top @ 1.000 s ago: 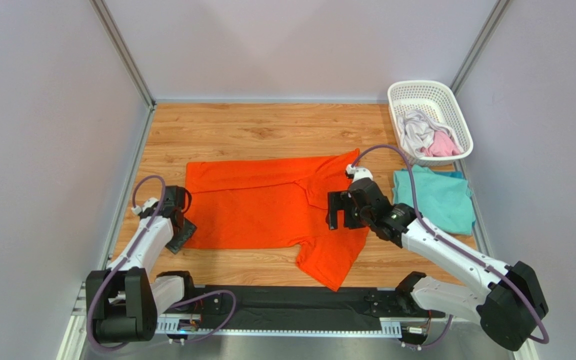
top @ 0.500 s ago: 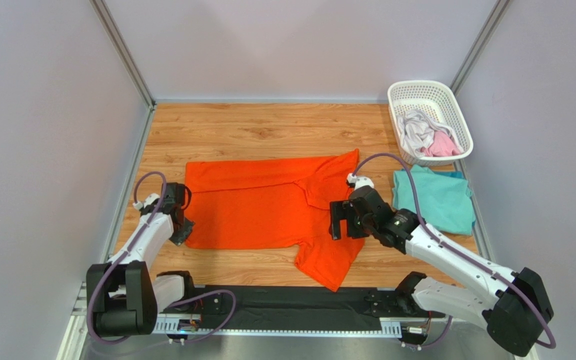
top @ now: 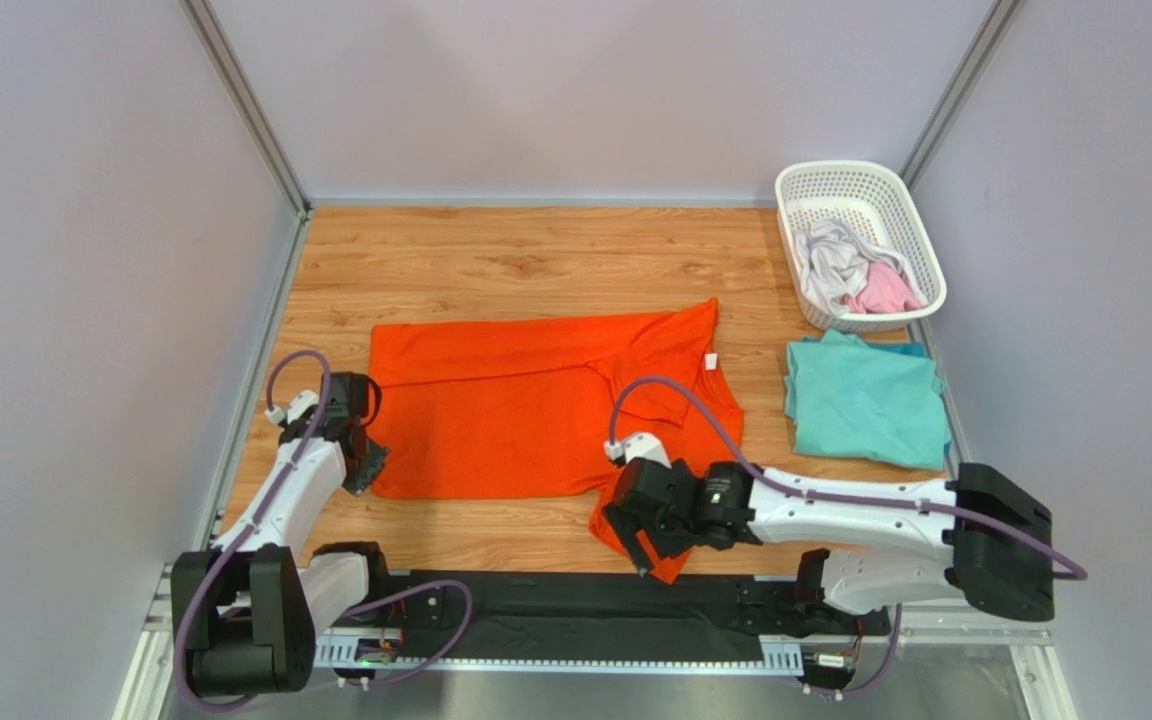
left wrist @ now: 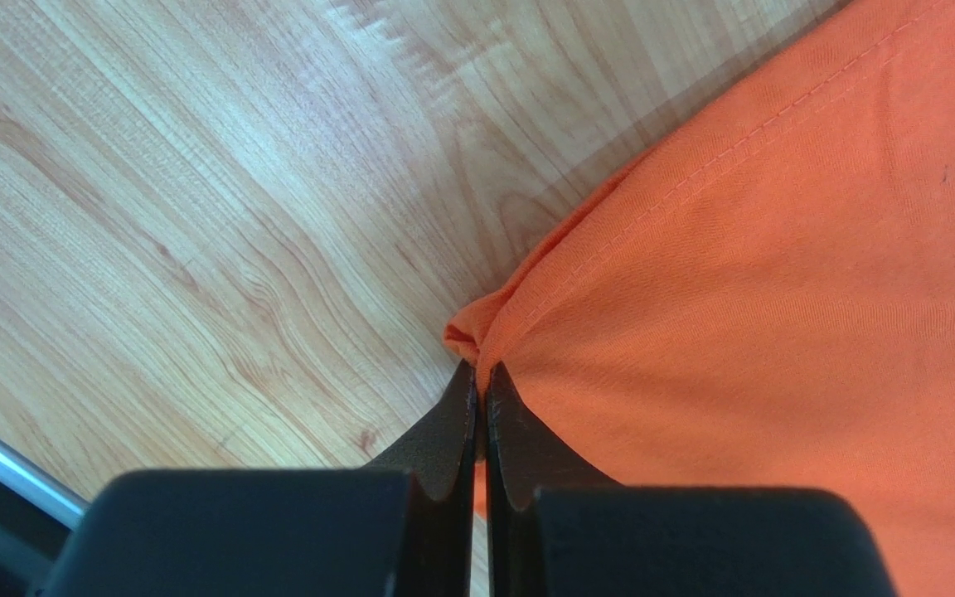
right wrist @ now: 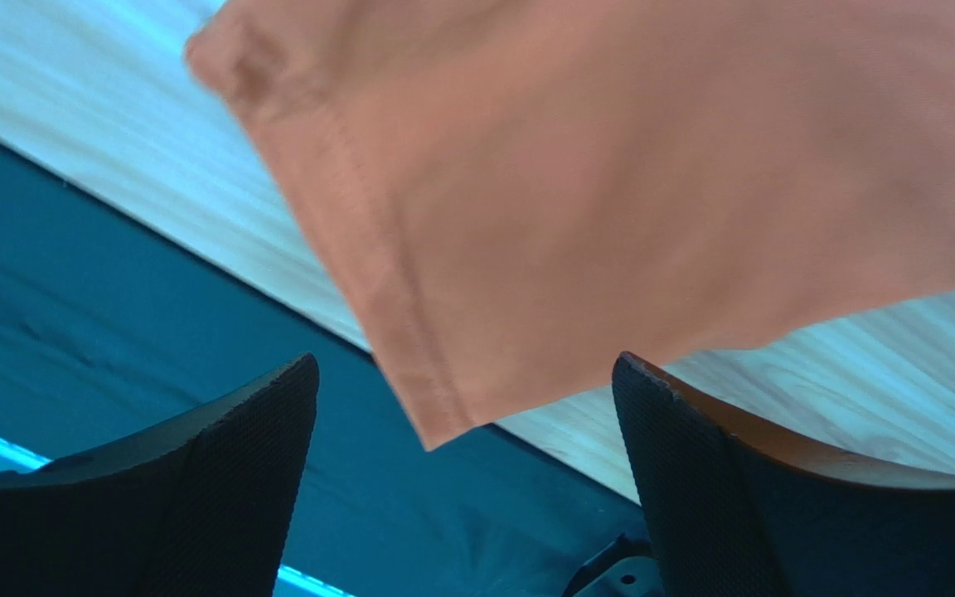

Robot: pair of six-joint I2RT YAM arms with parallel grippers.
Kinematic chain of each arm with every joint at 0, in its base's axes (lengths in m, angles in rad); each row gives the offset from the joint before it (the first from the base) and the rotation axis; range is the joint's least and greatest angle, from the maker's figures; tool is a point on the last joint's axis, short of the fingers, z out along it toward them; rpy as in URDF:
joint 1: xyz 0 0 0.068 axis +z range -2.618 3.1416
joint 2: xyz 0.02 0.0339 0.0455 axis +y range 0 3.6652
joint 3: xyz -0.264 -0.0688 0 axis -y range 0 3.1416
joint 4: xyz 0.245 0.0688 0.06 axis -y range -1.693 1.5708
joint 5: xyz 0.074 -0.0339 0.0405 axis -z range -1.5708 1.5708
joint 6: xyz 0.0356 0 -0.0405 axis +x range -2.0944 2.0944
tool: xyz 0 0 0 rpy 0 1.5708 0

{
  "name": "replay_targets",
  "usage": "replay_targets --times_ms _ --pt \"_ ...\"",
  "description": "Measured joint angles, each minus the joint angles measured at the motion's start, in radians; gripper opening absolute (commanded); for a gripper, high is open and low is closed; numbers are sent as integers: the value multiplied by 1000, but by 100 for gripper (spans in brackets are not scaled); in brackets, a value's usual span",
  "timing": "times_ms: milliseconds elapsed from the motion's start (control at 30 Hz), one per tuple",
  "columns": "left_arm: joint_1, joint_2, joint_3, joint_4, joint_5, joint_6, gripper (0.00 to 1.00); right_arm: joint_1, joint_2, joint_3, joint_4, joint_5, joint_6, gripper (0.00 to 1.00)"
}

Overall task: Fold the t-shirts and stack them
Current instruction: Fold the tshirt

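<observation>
Orange tee (top: 507, 413) flat; note teal tee (top: 865, 402) and basket (top: 808, 180) at right.
Left gripper (left wrist: 480, 386) pinches its corner; right gripper (right wrist: 464, 361) gapes wide over its near edge; you cannot read collar tag (top: 711, 360).

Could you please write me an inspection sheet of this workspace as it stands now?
Surface: wooden table, no spills seen.
Job's things: orange tee spread flat, one sleeve toward near edge; teal tee folded at right; pale tee and pink tee bunched in basket.
Clutter: basket at far right corner; else nothing seen.
Grippers: left claw shut on orange tee's near left corner; right claw open over its near sleeve.
Cables: purple cables loop off each arm; right one arcs above orange tee.
Surroundings: grey walls on three sides.
</observation>
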State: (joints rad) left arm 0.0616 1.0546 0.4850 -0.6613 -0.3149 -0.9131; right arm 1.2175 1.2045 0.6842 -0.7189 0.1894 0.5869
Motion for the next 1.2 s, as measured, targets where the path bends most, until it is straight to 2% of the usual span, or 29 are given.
replay_targets --times_ms 167,267,400,533,633,700,1033,1200 --pt "0 0 0 0 5 3 0 99 119 29 2 -1 26 73" --pt "0 0 0 0 8 3 0 114 176 30 3 -3 34 54" --pt "0 0 0 0 8 3 0 115 193 36 7 -8 60 49" --pt "0 -1 0 0 8 3 0 115 195 35 14 -14 80 32" --pt "0 -8 0 -2 8 2 0 115 195 32 25 -26 99 16" --pt "0 -18 0 -6 8 0 0 114 190 21 31 -26 108 1" --pt "0 -134 -10 -55 -2 -33 0 167 68 -18 -3 -54 150 0" --pt "0 -199 -27 -94 -6 -50 0 170 -2 -2 -67 -17 169 0"
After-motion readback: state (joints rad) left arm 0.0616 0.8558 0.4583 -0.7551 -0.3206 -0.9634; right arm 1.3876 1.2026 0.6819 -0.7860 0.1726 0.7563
